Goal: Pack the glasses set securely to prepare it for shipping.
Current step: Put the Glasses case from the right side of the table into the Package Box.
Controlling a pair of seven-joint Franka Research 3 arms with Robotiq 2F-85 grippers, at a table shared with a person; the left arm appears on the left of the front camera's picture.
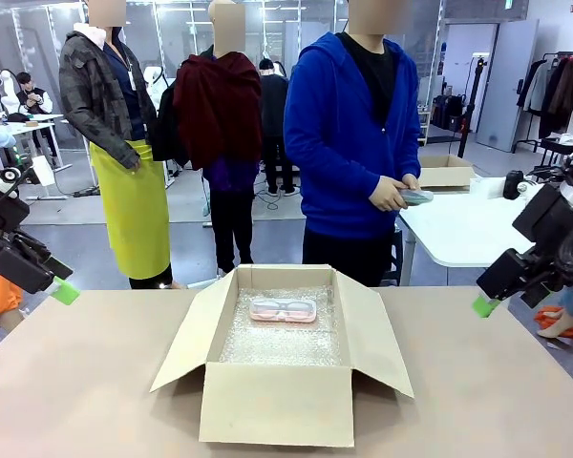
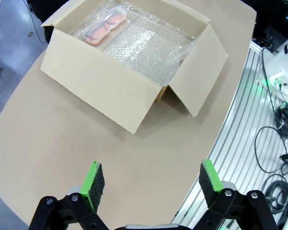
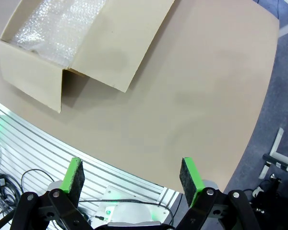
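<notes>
The pale pink glasses case lies on bubble wrap at the far end of the open cardboard box. A person in a blue hoodie stands behind the table and holds a small pale greenish oblong thing in both hands, apparently the mint green case. My left gripper hovers at the table's left edge, open and empty. My right gripper hangs off the right edge, open and empty.
The box flaps spread out to both sides, and one flap reaches toward my right gripper. Bare tabletop lies on either side of the box. A white table with another box stands behind, and other people stand farther back.
</notes>
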